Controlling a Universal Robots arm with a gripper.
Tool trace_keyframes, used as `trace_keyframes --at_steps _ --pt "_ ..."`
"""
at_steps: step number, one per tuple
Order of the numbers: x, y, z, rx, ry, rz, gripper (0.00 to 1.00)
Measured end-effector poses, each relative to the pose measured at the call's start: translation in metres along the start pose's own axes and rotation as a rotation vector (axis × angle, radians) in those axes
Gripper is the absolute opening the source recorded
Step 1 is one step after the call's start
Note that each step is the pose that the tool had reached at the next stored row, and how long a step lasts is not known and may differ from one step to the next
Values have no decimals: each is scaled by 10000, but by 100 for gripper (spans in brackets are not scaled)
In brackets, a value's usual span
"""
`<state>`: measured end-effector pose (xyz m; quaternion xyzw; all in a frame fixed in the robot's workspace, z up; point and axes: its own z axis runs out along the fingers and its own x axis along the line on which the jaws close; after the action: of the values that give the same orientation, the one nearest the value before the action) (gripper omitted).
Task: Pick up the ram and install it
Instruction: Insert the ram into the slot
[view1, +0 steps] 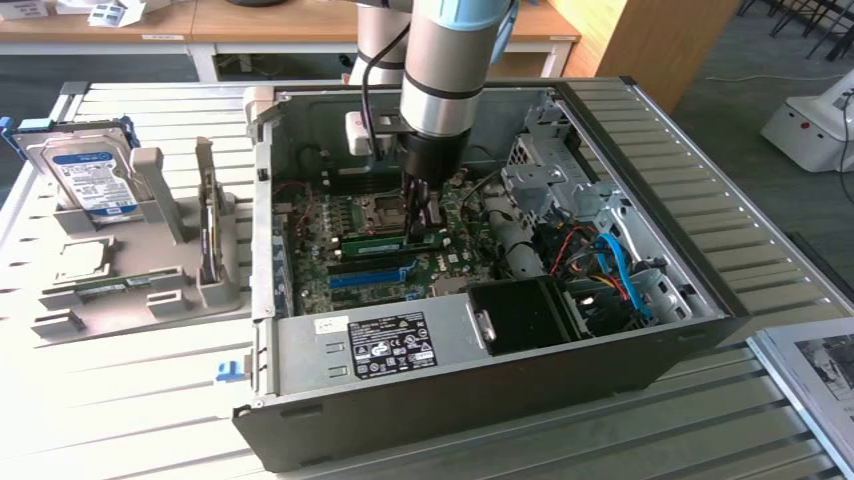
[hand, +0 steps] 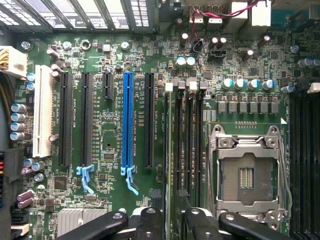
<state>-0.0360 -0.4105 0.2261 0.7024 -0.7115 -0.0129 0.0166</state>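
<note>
The long, thin green circuit-board ram (view1: 390, 241) stands on edge in a memory slot of the green motherboard (hand: 107, 135), inside the open black computer case (view1: 467, 400) on the slatted white tabletop (view1: 120, 400). The black claw (view1: 424, 220) hangs directly above it. Its jaws are slightly parted and straddle the stick's top edge without clamping it.

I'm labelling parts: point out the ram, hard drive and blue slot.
ram (view1: 382, 241), exterior view, middle of its green board.
hard drive (view1: 88, 183), exterior view, its blue-white label.
blue slot (hand: 127, 120), wrist view, middle of the strip.
</note>
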Motion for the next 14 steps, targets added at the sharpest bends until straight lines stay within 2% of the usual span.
trace_keyframes --at_steps 5,14 --pt "0 3 -77 0 1 1 25" --pt "2 6 -293 0 0 0 25"
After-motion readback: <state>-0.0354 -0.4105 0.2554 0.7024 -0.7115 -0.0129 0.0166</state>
